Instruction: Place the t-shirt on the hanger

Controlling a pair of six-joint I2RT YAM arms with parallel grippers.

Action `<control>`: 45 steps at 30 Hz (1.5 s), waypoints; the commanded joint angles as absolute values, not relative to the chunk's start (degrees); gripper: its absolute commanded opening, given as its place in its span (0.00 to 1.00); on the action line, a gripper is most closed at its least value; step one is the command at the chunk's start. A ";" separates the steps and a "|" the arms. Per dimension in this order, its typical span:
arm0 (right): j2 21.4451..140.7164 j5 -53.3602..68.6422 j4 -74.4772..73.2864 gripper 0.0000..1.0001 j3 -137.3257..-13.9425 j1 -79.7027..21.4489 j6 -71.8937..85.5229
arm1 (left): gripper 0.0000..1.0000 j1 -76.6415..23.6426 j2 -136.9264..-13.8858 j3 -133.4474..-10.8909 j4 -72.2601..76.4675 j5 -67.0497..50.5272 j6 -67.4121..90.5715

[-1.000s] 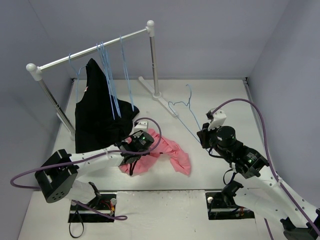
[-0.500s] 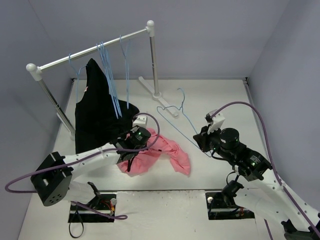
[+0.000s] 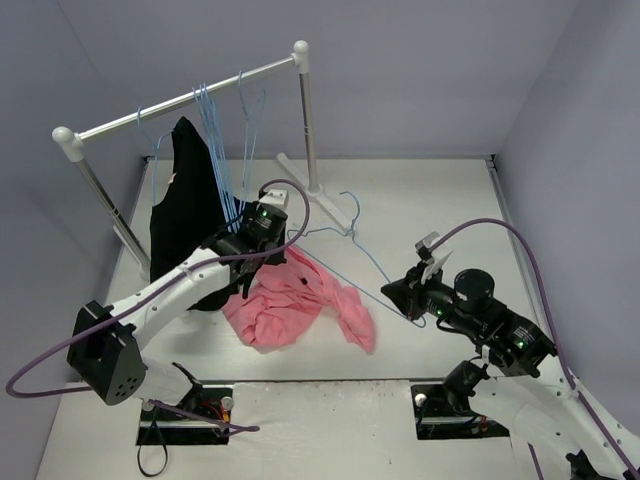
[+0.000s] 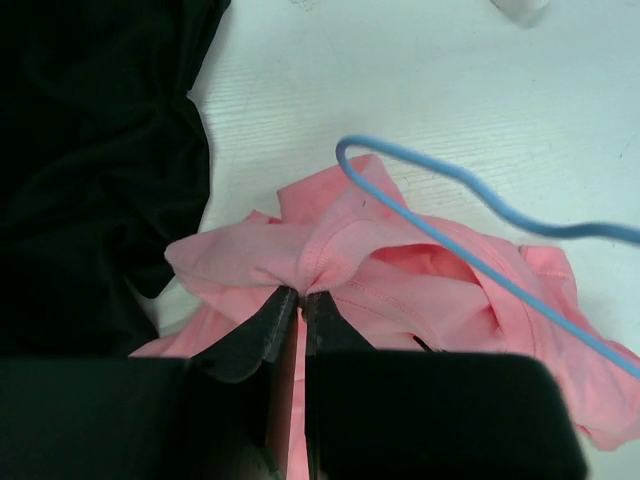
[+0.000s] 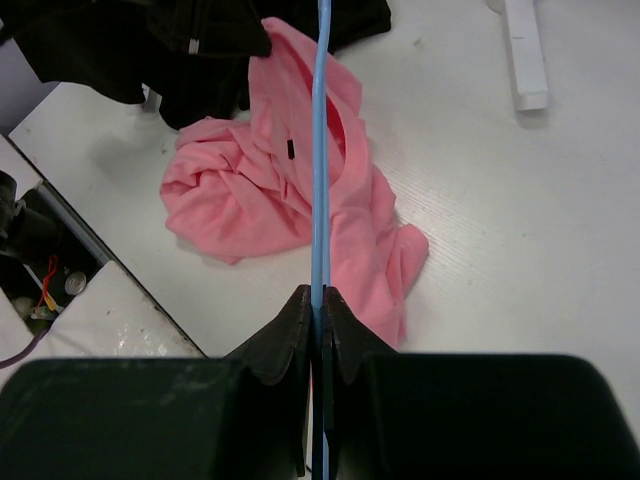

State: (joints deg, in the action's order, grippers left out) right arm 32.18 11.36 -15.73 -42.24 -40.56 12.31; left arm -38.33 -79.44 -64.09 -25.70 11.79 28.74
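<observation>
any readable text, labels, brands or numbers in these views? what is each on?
No text can be read in any view.
Small dark tag on the t-shirt: too small to read.
Pale mark on the black garment: too small to tell whether it is a label.
The hanger: plain wire, no markings visible.

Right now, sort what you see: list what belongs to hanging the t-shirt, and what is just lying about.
Job: t-shirt, pinched in the left hand; hanger, clamped in the right hand.
Lying about: black garment hanging on the rack; spare hangers on its rail.
</observation>
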 commanded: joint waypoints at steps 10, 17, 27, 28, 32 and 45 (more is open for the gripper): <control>30.64 14.87 -12.57 0.00 -41.92 -40.79 13.97 | 0.00 -33.45 -86.43 -79.59 -41.45 7.94 23.81; 30.23 16.23 -12.57 0.00 -41.69 -40.94 14.56 | 0.00 -32.14 -89.64 -82.76 -43.42 7.37 22.90; 32.52 17.22 -12.48 0.00 -41.75 -41.13 13.79 | 0.00 -31.82 -90.18 -85.79 -44.03 5.28 20.70; 32.61 17.05 -12.48 0.00 -41.75 -41.13 13.63 | 0.00 -31.82 -90.26 -85.87 -44.03 4.07 20.14; 33.96 17.05 -12.48 0.00 -42.76 -41.30 12.51 | 0.00 -31.82 -89.66 -86.12 -43.96 1.94 18.71; 38.83 17.65 -11.23 0.00 -49.71 -41.22 4.33 | 0.00 -31.82 -89.23 -95.90 -52.76 -4.99 9.99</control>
State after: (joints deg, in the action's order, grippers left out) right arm 37.00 15.96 -15.94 -44.49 -40.95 8.35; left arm -32.18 -91.46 -89.82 -49.33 -3.10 14.32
